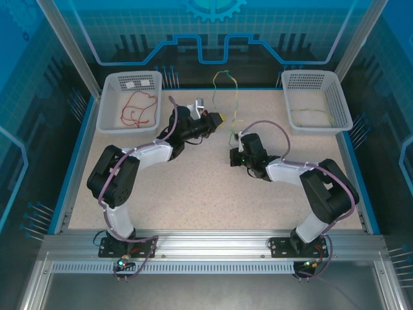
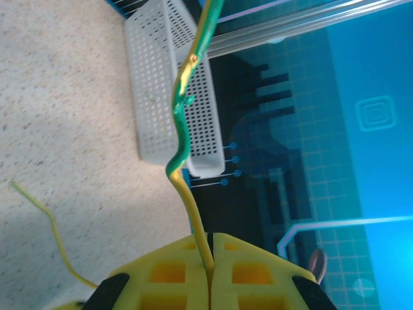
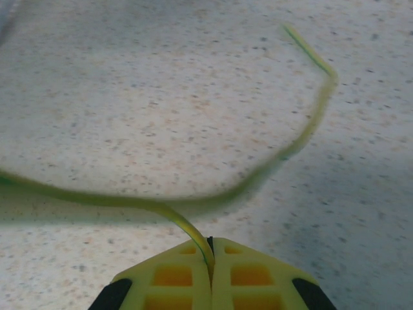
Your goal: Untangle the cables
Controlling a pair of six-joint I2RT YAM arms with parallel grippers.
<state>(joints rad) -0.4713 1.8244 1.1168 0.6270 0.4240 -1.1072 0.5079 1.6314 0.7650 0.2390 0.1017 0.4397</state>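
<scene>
Presently, the left end effector (image 1: 221, 117) is seen near the middle of the speckled surface (image 1: 193, 187), its yellow fingers pressed together and pinching the green-and-yellow cable (image 1: 237, 97); in the left wrist view the same end effector (image 2: 210, 274) is clamped on that cable (image 2: 181, 129), which rises wavy from between the fingers. The right end effector (image 1: 237, 137) is placed just beside and below the left one; in the right wrist view its fingers (image 3: 211, 258) are likewise pressed together on a yellow-green strand (image 3: 258, 181), which curves out over the surface in a broad arc, blurred along most of its length. In the top view the gripped cable runs from the two end effectors towards the far edge of the surface and ends in a small loop between the two baskets. A red cable (image 1: 139, 110) is bundled inside the left basket (image 1: 110, 97); a pale yellow cable (image 1: 310, 115) lies along the floor of the right basket (image 1: 339, 103). In the left wrist view a white perforated basket (image 2: 161, 77) is seen behind the held cable, and a thin yellow strand (image 2: 51, 226) lies loose on the surface; whether it belongs to the gripped cable cannot be told.
</scene>
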